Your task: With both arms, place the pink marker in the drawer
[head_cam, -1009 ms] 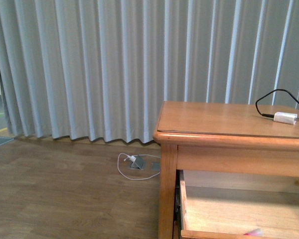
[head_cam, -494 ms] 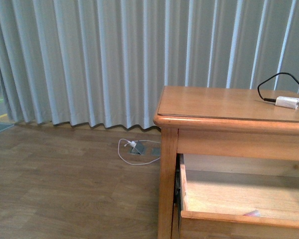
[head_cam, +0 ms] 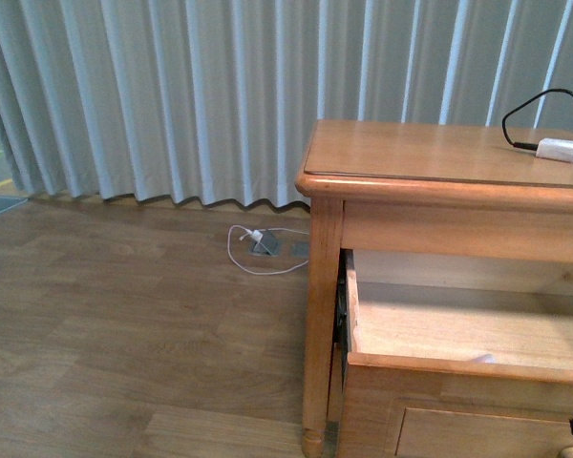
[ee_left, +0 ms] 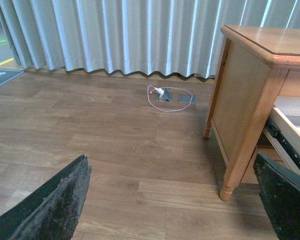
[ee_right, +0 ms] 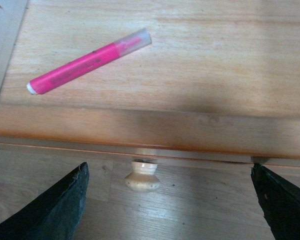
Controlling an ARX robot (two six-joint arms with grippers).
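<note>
The pink marker (ee_right: 90, 61) lies flat on the floor of the open drawer (ee_right: 150, 131), its clear-capped end pointing away from the drawer's side wall. From the front only a pale sliver of the marker (head_cam: 482, 359) shows above the drawer (head_cam: 468, 367) front. My right gripper (ee_right: 169, 174) is open and empty, just outside the drawer front, with the round knob (ee_right: 142, 176) between its fingers (ee_right: 50, 210). My left gripper (ee_left: 170, 170) is open and empty over the wooden floor, left of the dresser (ee_left: 250, 90).
A white charger block (head_cam: 561, 148) with a black cable lies on the dresser top (head_cam: 411, 153). A white cable by a floor socket (head_cam: 263, 246) lies near the grey curtain (head_cam: 172, 95). The dresser leg (ee_left: 227, 192) stands close to the left gripper's far finger.
In the front view the whole scene has slid upward. More of the drawer front and its framed panel shows now, and less of the marker shows above the rim.
</note>
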